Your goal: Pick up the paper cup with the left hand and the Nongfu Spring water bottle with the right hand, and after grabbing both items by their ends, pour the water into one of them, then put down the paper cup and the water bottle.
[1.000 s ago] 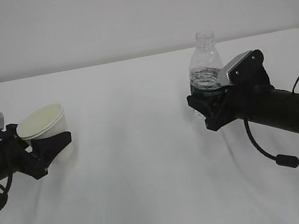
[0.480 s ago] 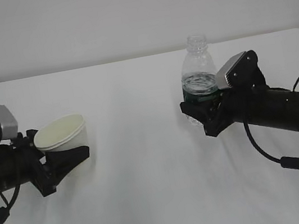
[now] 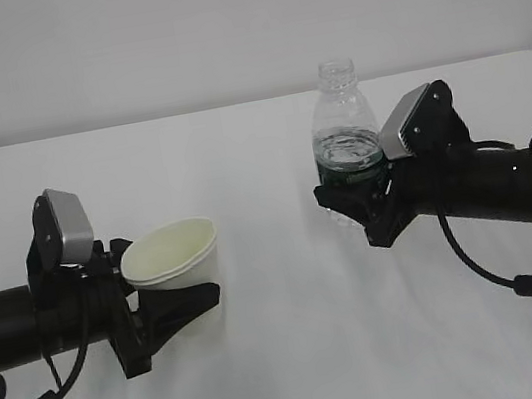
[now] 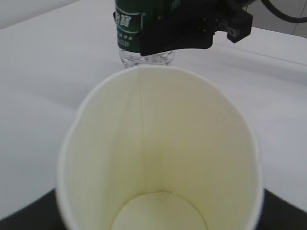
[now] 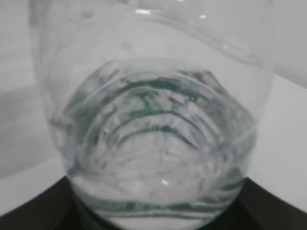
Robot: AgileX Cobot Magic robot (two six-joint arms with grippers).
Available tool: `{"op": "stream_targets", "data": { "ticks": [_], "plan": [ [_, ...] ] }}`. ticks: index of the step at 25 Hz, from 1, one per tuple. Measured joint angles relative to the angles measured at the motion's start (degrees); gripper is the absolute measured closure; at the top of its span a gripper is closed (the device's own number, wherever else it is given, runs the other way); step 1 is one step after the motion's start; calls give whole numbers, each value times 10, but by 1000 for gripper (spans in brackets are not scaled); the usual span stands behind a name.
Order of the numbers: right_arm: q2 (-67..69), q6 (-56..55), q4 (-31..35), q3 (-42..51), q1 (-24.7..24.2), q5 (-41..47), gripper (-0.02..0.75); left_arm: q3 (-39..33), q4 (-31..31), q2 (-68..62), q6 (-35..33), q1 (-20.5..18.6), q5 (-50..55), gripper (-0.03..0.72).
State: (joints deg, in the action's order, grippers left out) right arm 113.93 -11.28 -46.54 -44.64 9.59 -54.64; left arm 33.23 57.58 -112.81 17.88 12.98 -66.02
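Left hand [image 3: 177,310] clamps the paper cup [image 3: 174,260] low, at 8 o'clock; right hand [image 3: 353,208] clamps the bottle [image 3: 347,146] at its base, 2 o'clock. Cup's thin, prob crushes easily; bottle w/ water [image 3: 348,151] heavier, slick, so grip low.

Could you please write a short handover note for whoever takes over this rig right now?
Left hand: shut on the paper cup, held above the table, mouth tipped back toward the left arm; cup looks empty.
Right hand: shut on the Nongfu Spring water bottle, upright, capless, low on its body; water still inside.
Done: both picked up.
Left: pour the water, then set both down.
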Motion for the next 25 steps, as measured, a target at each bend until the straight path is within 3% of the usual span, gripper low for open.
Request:
{"op": "stream_targets", "data": {
  "ticks": [25],
  "plan": [
    [-4, 1, -25, 0, 47, 1, 283, 18, -18, 0, -5, 95, 0, 236]
  ]
}}
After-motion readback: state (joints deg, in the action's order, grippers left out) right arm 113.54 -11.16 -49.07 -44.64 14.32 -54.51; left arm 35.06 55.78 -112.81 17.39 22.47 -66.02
